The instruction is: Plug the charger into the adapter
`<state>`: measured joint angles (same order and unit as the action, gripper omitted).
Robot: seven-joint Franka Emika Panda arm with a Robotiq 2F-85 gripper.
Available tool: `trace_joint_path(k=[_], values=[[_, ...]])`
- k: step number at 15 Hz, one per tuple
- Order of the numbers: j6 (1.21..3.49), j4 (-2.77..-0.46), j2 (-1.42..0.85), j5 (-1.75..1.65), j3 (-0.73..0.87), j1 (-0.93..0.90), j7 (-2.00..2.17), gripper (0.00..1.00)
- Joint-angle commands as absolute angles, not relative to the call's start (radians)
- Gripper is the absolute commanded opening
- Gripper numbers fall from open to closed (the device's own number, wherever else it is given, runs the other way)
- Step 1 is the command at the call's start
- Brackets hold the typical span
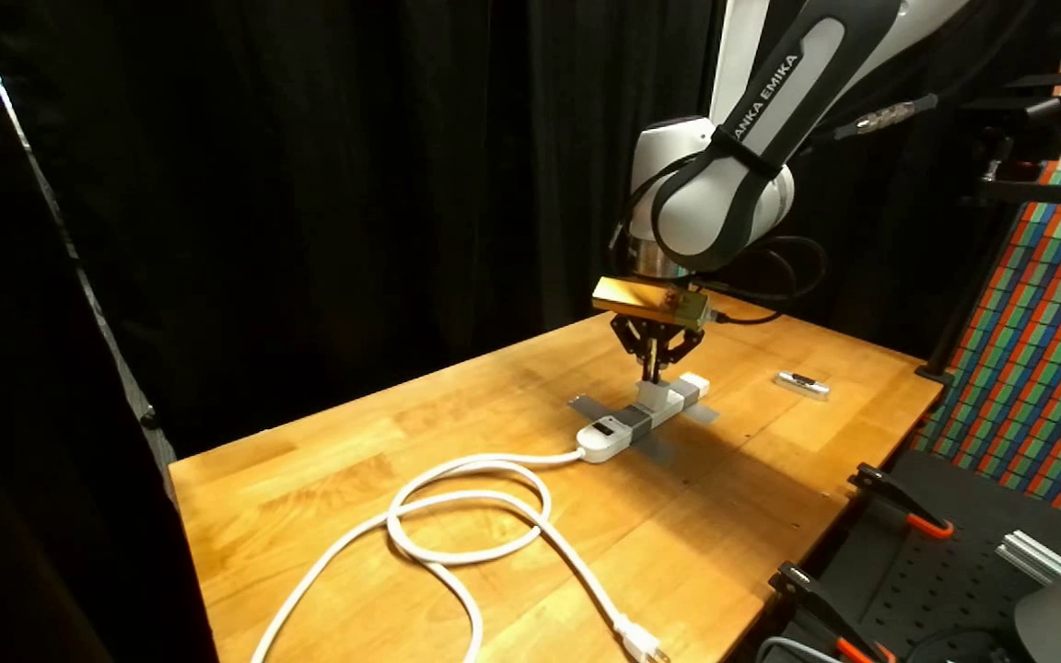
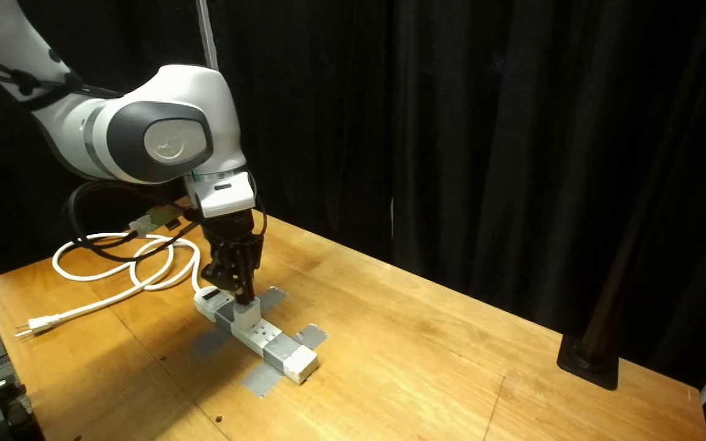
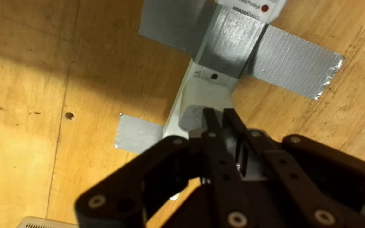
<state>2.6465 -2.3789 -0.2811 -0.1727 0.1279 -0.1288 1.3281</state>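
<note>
The white charger stands upright on top of the adapter, over its sockets, in both exterior views. In the wrist view the charger covers much of the strip's socket face, and one round socket hole shows beside it. Its prongs are hidden, so how deep they sit cannot be seen. My gripper points straight down onto the charger's top. Its two fingertips stand close together, with only a thin gap between them, over the grey top face. They are not around the block's sides. Whether they touch it is hard to tell.
Grey tape fixes the adapter to the wooden table. The adapter's white cable lies in loops, ending in a plug near the table's front edge. A small whitish device lies nearby. Clamps grip the table edge.
</note>
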Motion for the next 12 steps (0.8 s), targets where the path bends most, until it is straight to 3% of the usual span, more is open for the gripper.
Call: trace_joint_path(k=[1,6,7,9,12], values=[[2.684,-2.447,-0.365,-0.203,0.145,-0.128,1.331,0.13],[2.703,-2.463,-0.357,-0.200,0.142,-0.126,1.317,0.11],[2.713,-2.468,-0.355,-0.183,0.134,-0.119,1.303,0.35],[2.732,-2.481,-0.350,-0.182,0.133,-0.118,1.295,0.41],[2.753,-2.515,-0.327,-0.177,0.132,-0.118,1.273,0.65]])
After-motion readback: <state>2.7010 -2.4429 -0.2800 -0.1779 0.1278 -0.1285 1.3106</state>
